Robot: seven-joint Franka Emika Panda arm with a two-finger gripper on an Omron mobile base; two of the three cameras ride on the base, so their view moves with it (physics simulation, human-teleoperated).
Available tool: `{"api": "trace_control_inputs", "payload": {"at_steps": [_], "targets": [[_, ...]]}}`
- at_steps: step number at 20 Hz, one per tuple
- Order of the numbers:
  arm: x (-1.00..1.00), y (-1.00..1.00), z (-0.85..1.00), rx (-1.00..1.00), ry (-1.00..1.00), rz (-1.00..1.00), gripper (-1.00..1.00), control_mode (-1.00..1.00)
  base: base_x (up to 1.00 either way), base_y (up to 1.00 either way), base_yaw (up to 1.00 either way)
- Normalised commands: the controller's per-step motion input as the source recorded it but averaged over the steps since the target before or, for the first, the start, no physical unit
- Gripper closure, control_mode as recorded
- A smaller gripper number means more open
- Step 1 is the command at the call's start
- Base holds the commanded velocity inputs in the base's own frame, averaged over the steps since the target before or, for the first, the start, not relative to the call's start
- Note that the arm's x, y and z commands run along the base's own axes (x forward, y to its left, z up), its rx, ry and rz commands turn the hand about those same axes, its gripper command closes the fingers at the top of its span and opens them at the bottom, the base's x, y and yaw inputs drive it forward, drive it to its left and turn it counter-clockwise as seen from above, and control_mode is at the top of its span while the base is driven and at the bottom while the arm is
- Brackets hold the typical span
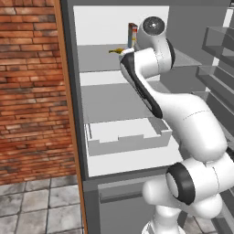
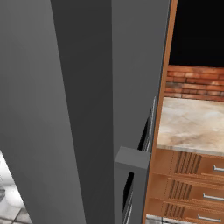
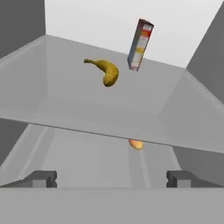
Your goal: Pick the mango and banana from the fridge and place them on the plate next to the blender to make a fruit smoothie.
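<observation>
The robot's arm reaches into the open fridge [image 1: 123,137], its end effector [image 3: 111,179] empty with fingers spread wide apart at the front edge of a glass shelf [image 3: 100,118]. The banana [image 3: 105,72] lies on that shelf toward the back, near an upright carton [image 3: 140,43]. The mango [image 3: 136,144] shows beneath the shelf's front edge, on the level below. A white drawer [image 1: 128,135] sits lower in the fridge.

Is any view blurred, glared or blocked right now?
Hand view: sharp, evenly lit, banana and carton clear, the mango half hidden under the glass shelf edge. Left base view: arm covers much of the fridge. Right base view: blocked by the grey fridge door.
</observation>
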Motion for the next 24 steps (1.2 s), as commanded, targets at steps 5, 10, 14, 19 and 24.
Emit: {"api": "trace_control_inputs", "payload": {"at_steps": [5, 10, 14, 19, 24], "targets": [[0.62, -0.01, -0.32, 0.12, -0.17, 0.0, -1.0, -1.0, 0.0, 0.0, 0.0], [0.59, 0.0, 0.01, 0.14, -0.08, 0.0, -1.0, -1.0, 0.0, 0.0, 0.0], [0.55, -0.02, 0.0, 0.1, 0.0, 0.0, -1.0, -1.0, 0.0, 0.0, 0.0], [0.51, -0.01, 0.16, 0.03, 0.11, -0.02, -1.0, -1.0, 0.0, 0.0, 0.0], [0.42, 0.0, 0.1, 0.0, 0.18, 0.0, -1.0, -1.0, 0.0, 0.0, 0.0]]}}
